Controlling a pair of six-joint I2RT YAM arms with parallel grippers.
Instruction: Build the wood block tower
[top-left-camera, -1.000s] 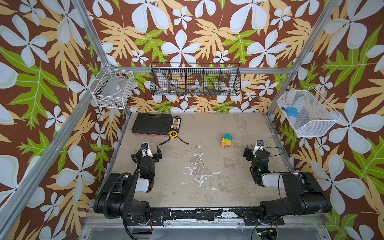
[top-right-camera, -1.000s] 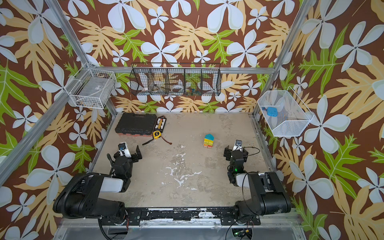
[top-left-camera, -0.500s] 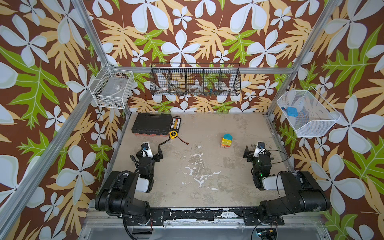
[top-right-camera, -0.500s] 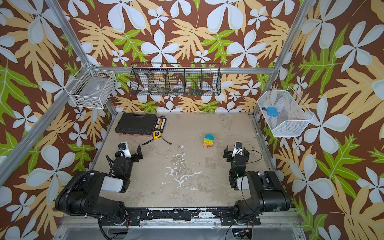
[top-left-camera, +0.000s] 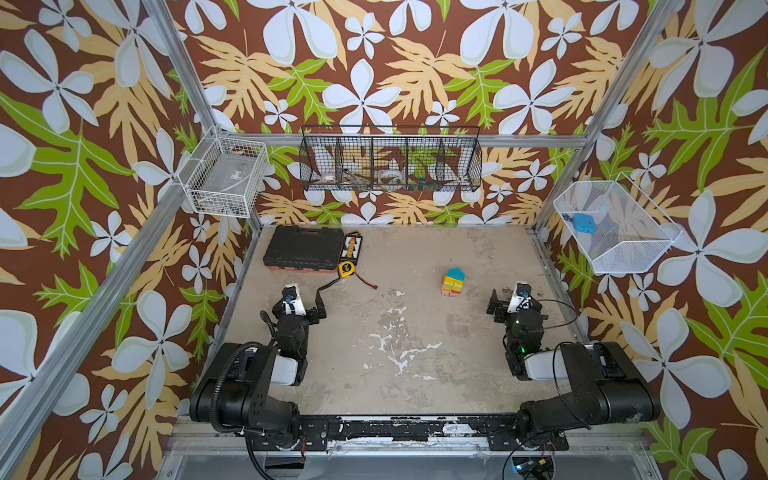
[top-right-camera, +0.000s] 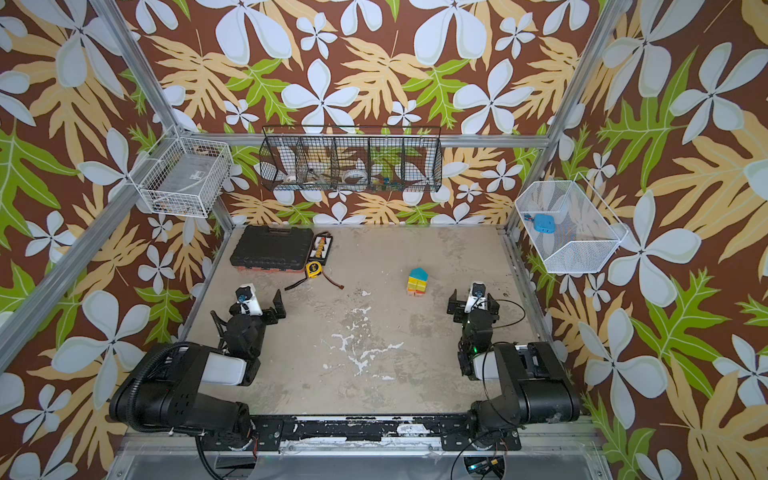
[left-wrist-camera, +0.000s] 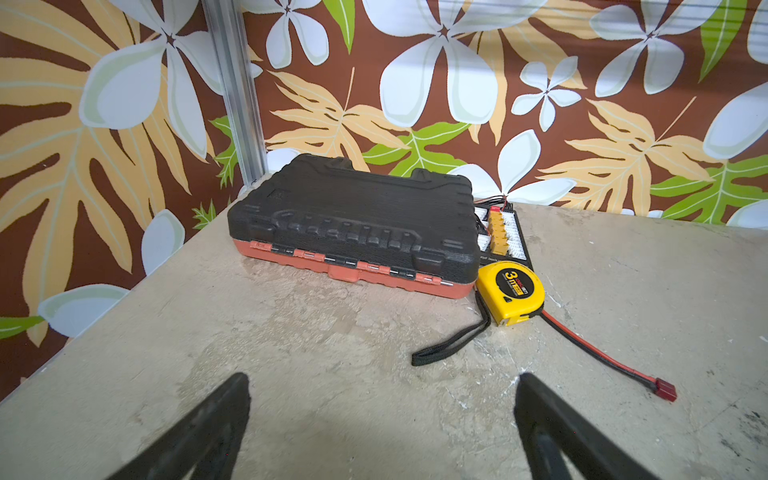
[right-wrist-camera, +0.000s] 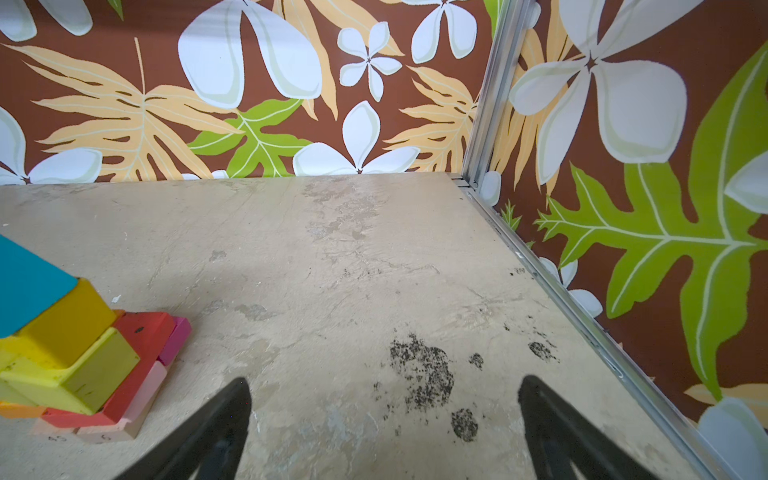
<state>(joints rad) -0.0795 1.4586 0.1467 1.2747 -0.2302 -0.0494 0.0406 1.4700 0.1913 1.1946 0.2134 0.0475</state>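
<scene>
The tower (top-left-camera: 452, 282) (top-right-camera: 417, 282) stands alone on the table, right of the middle. It is a small stack of wood blocks, pink and tan at the base, then red, yellow and green, with a teal piece on top. The right wrist view shows the tower (right-wrist-camera: 75, 353) off to one side of the jaws. My right gripper (top-left-camera: 515, 301) (top-right-camera: 473, 302) (right-wrist-camera: 384, 386) is open and empty over bare table, to the right of the tower and nearer the front. My left gripper (top-left-camera: 296, 309) (top-right-camera: 253, 307) (left-wrist-camera: 384, 386) is open and empty at the left, facing the tool case.
A black tool case (top-left-camera: 301, 251) (left-wrist-camera: 353, 224) lies at the back left, with a connector board (top-left-camera: 354, 248) and a yellow tape measure (top-left-camera: 345, 269) (left-wrist-camera: 510, 291) beside it. A red-black cable (top-left-camera: 368, 282) trails onto the table. Wire baskets (top-left-camera: 390, 160) hang on the walls.
My right gripper has turned a little toward the back wall and its jaws have spread slightly wider. The left arm and the tower stand as before.
</scene>
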